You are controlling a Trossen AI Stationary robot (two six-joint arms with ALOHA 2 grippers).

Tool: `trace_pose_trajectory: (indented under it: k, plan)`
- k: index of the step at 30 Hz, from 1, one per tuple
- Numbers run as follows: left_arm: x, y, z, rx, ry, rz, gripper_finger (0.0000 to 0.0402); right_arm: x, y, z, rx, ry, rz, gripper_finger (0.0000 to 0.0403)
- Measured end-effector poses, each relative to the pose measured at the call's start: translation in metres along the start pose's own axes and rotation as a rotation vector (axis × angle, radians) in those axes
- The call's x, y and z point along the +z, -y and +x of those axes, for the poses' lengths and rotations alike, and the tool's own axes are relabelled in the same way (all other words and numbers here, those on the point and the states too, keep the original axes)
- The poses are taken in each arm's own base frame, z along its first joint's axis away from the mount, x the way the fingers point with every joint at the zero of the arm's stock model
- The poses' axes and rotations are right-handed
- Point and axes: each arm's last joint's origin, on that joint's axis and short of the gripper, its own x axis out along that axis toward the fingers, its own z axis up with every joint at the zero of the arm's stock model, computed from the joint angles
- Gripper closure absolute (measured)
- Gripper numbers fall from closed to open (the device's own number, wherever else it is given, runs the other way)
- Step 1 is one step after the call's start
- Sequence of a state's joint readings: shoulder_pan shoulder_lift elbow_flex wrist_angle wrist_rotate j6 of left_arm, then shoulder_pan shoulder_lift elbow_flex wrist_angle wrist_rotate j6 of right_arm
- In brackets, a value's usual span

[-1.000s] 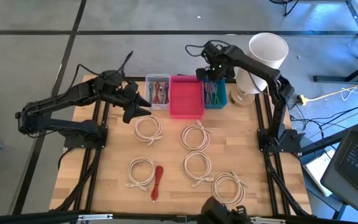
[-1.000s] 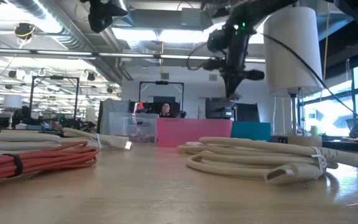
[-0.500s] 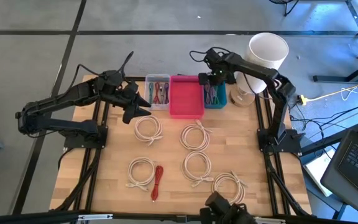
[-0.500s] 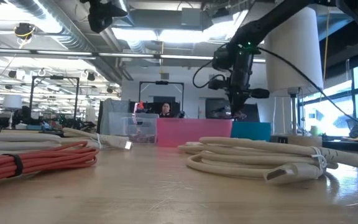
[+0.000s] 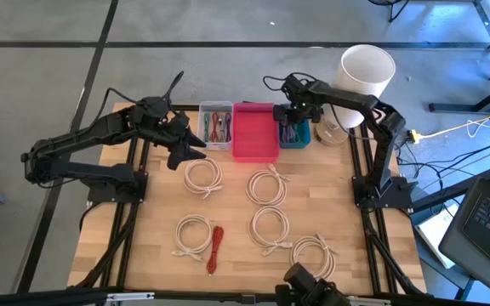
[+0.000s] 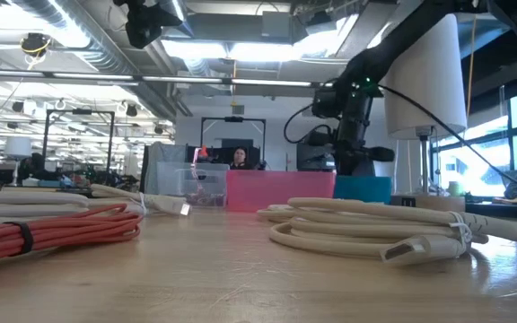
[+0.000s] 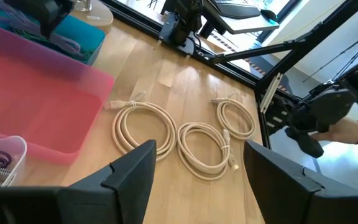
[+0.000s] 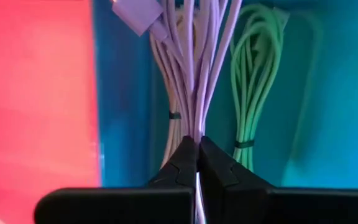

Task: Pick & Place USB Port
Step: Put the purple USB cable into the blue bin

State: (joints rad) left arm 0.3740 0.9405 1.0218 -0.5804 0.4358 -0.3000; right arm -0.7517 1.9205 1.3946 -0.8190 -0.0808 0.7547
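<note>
The right gripper [image 8: 196, 149] pinches a bundled lilac USB cable [image 8: 194, 68] inside the teal plastic bin [image 5: 299, 136], beside a coiled green cable [image 8: 253, 81]. The placing step appears under way; releasing seems next. The left gripper [image 5: 187, 146] waits open above the wooden table [image 5: 236, 217]. No writing is legible.

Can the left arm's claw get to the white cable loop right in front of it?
Probably yes. The left claw hangs open well above the table, and the nearest white cable loop lies in the open close by, with nothing over it.
</note>
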Motion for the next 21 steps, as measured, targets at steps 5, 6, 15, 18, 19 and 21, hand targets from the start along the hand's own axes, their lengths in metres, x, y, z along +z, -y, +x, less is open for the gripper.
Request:
trace_pose_trajectory:
  k: [5, 6, 15, 18, 19, 21]
  plan:
    - [0.0, 0.0, 0.0, 0.0, 0.0, 0.0, 0.0167, -0.01, 0.011, 0.017, -0.015, -0.049, 0.012, 0.0403]
    - [0.0, 0.0, 0.0, 0.0, 0.0, 0.0, 0.0167, -0.012, 0.012, 0.019, -0.019, -0.056, 0.013, 0.0403]
    - [0.0, 0.0, 0.0, 0.0, 0.0, 0.008, 0.0167, -0.014, 0.014, 0.027, 0.001, -0.041, 0.02, 0.0399]
    - [0.0, 0.0, 0.0, 0.0, 0.0, 0.006, 0.0167, -0.012, 0.013, 0.027, 0.017, -0.024, 0.029, 0.0393]
    - [0.0, 0.0, 0.0, 0.0, 0.0, 0.002, 0.0167, -0.012, 0.012, 0.027, 0.021, -0.02, 0.029, 0.039]
    - [0.0, 0.0, 0.0, 0.0, 0.0, 0.001, 0.0167, -0.012, 0.012, 0.027, 0.019, -0.022, 0.033, 0.038]
